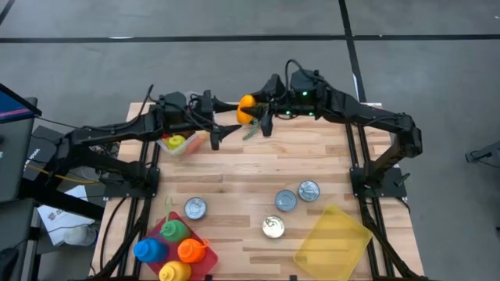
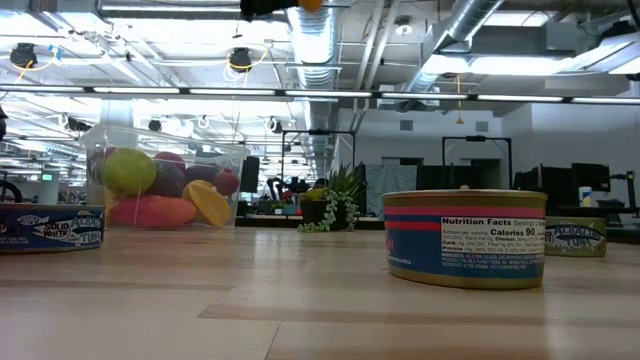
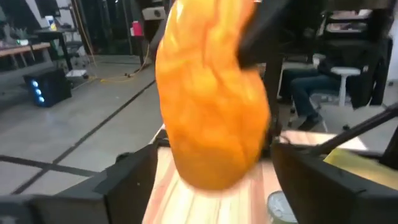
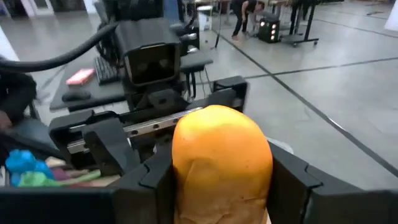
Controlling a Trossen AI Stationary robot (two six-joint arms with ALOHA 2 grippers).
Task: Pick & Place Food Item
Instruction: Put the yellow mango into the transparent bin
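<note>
An orange, lumpy food item (image 1: 246, 109) hangs high above the table's far edge, with my right gripper (image 1: 259, 114) shut on it. It fills the lower middle of the right wrist view (image 4: 221, 155). My left gripper (image 1: 221, 119) reaches in level from the left and stands open. In the left wrist view, its fingers stand either side of the food item (image 3: 211, 106). I cannot tell whether they touch it. In the low view only a sliver of the food item (image 2: 312, 5) shows at the top edge. My right gripper pinches the food item by two opposite sides (image 4: 181, 177) between its two fingers (image 4: 152, 183). The fingers come in about level from the table's right. The food item is lifted well clear of the table and sticks out beyond the fingertips toward my left gripper.
A clear bin of fruit (image 1: 181, 144) sits under my left arm at the far left. Several tins (image 1: 286, 200) stand mid-table, one close in the low view (image 2: 465, 238). A yellow container (image 1: 332, 242) lies near right. A red tray of coloured items (image 1: 172, 246) is near left.
</note>
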